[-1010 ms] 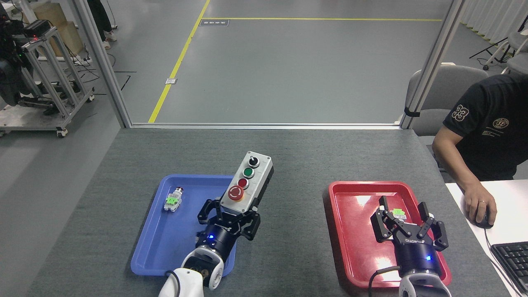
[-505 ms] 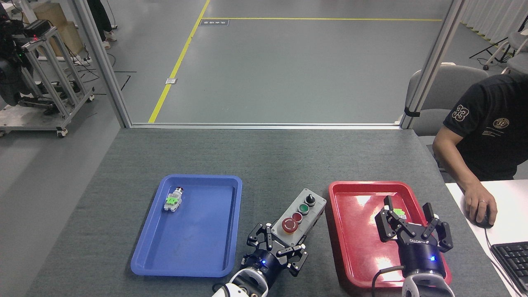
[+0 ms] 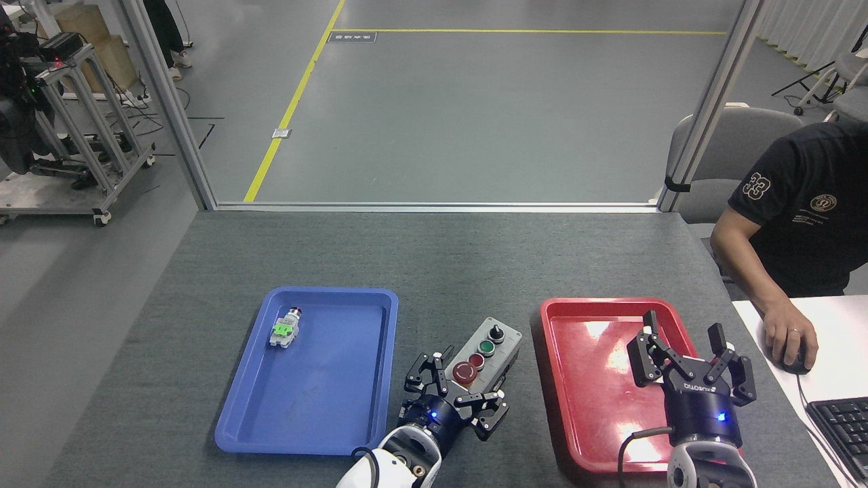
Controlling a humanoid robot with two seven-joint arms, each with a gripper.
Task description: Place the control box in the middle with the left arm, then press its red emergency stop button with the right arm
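The control box (image 3: 487, 351) lies slanted on the bare grey felt of the middle (image 3: 468, 271), between the blue tray and the red tray. Its big red button (image 3: 464, 371) is at the near end, with the small red, green and black controls behind it. My left gripper (image 3: 456, 394) is open around the box's near end, with black fingers (image 3: 422, 374) on both sides. My right gripper (image 3: 688, 347), lettered ROBOTIQ, is open above the red tray (image 3: 583, 379) with nothing between its fingers.
A small switch with a green tag (image 3: 285, 328) lies in the blue tray (image 3: 312, 407). A seated person's hand (image 3: 786, 335) rests on a mouse on the white desk at the right, by a keyboard (image 3: 841, 427). A metal frame (image 3: 434, 205) borders the table's far edge.
My left gripper carried the control box from over the blue tray's right rim rightward and down into the gap between the trays. My right gripper drifted slightly right.
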